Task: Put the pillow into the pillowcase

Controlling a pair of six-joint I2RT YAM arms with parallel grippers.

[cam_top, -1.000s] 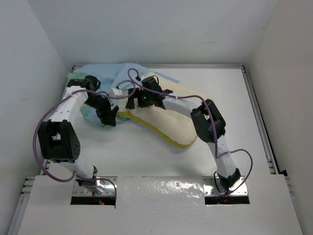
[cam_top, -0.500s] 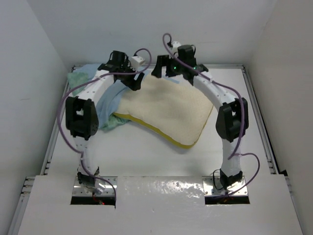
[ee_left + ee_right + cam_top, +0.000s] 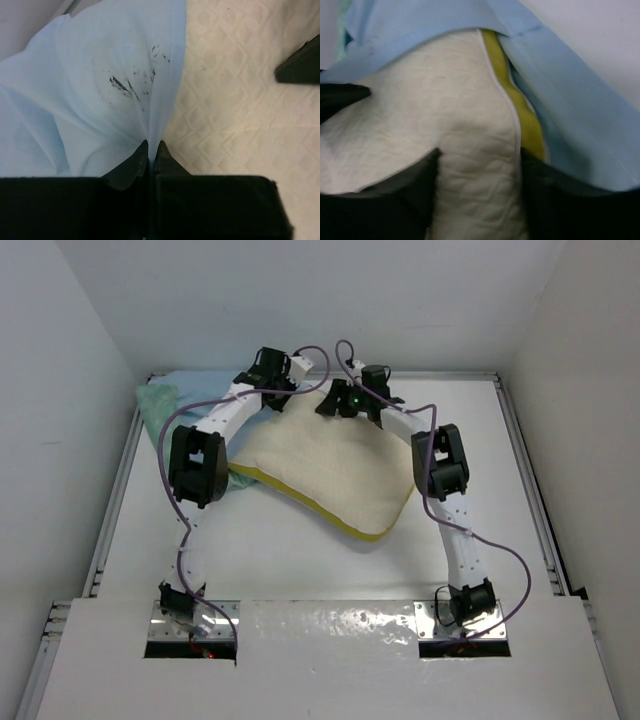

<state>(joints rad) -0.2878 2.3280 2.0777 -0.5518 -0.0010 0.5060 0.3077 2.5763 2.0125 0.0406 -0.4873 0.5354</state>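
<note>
The cream pillow (image 3: pixel 330 475) with its yellow edge band lies slanted across the middle of the table. Behind it and to the left lies the pillowcase (image 3: pixel 195 380), light blue with a mint-green part at the far left. My left gripper (image 3: pixel 283 380) is at the pillow's far edge, shut (image 3: pixel 151 144) on a thin upright fold of the blue pillowcase (image 3: pixel 100 85) beside the pillow (image 3: pixel 240 100). My right gripper (image 3: pixel 335 405) sits just right of it. Its fingers (image 3: pixel 420 175) squeeze the pillow's far end (image 3: pixel 470 125), with the blue pillowcase (image 3: pixel 580 125) draped over and beside it.
White walls close in the table on the left, back and right, and a metal rail (image 3: pixel 525 470) runs along the right edge. The two arm bases (image 3: pixel 190 615) stand at the near edge. Purple cables loop over both arms.
Both arms have swung from the pillow's left side to its far edge. The left gripper has shut on the pillowcase fold. The right gripper's jaws have narrowed onto the pillow's end.
</note>
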